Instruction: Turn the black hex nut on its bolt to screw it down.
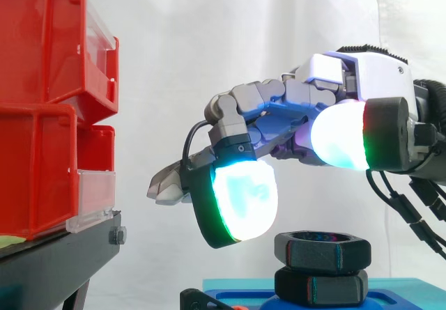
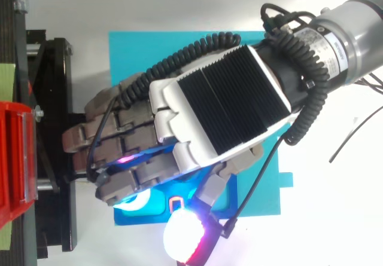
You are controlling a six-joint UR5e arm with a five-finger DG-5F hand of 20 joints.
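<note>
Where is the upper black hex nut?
In the side view, the upper black hex nut sits low, right of centre, above a second black hex piece, just below the robot hand.

Red bins (image 1: 35, 171) stacked on black stand (image 1: 63, 251).

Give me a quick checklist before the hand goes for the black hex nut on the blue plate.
1. The hand is empty, fingers relaxed: ok.
2. It hovers above the black hex nut, not touching: ok.
3. Nut sits right above a second black hex piece on the blue base plate: ok.
4. State of the bolt thread: cannot tell.
5. Cyan-glowing fingertips apart from the red plastic bins: ok.
</note>
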